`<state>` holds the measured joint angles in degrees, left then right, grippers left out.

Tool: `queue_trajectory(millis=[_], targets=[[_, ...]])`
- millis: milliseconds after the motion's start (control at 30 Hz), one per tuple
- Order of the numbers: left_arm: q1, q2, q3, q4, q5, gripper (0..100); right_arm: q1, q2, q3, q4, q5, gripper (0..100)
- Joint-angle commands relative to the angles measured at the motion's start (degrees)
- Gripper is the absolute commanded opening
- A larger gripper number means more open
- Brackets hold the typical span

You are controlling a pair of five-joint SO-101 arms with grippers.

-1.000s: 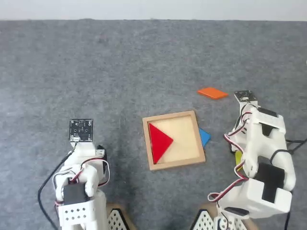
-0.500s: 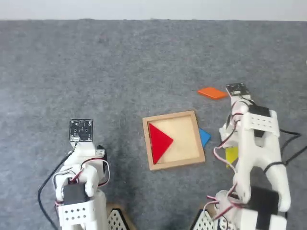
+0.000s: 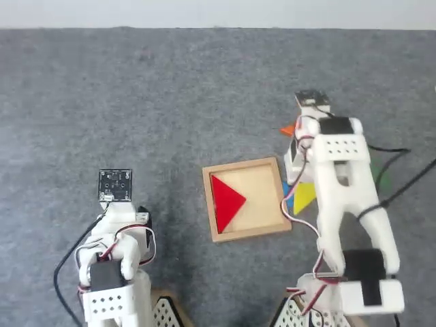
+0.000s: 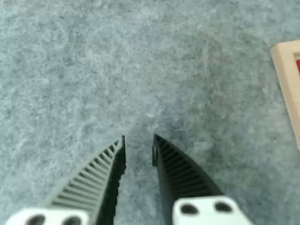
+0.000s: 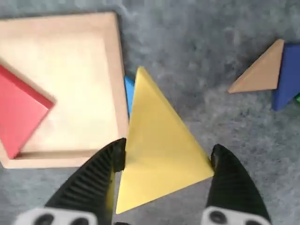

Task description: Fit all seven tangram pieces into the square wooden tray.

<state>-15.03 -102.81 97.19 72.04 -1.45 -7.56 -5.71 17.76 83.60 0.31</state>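
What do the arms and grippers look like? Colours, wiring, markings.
The left arm and right arm are white plastic shells with black servo blocks, loose red, white and black cables, and a dark square board at the wrist. The left gripper and right gripper have dark, ribbed, tapering fingers.

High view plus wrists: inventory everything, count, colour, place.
wooden tray: 1, light wood, centre of mat
red triangle: 1, red, inside tray
yellow triangle: 1, yellow, in right gripper, beside tray
blue piece: 1, blue, at tray's outer edge, under yellow triangle
orange piece: 1, orange, beyond tray, partly behind right arm
tan triangle: 1, tan, beside dark blue piece
dark blue piece: 1, dark blue, on mat
green piece: 1, green, mostly behind right arm
mat: 1, grey, under everything
left gripper: 1, black fingers, open, over mat
right gripper: 1, black fingers, shut on yellow triangle
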Motion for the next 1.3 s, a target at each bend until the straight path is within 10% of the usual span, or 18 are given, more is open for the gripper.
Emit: queue_trajectory(millis=[0,567,1267], targets=[[-0.26,-1.14,-0.75,0.18,-0.09,9,-0.84,0.84,-6.24,1.19,-3.87,16.9],[-0.26,-1.14,-0.75,0.18,-0.09,9,-18.42,4.09,-4.22,-9.36,-8.79,16.9],[-0.26,-1.14,-0.75,0.18,-0.09,9,-22.29,15.08,-9.14,-14.81,-43.52,17.3]])
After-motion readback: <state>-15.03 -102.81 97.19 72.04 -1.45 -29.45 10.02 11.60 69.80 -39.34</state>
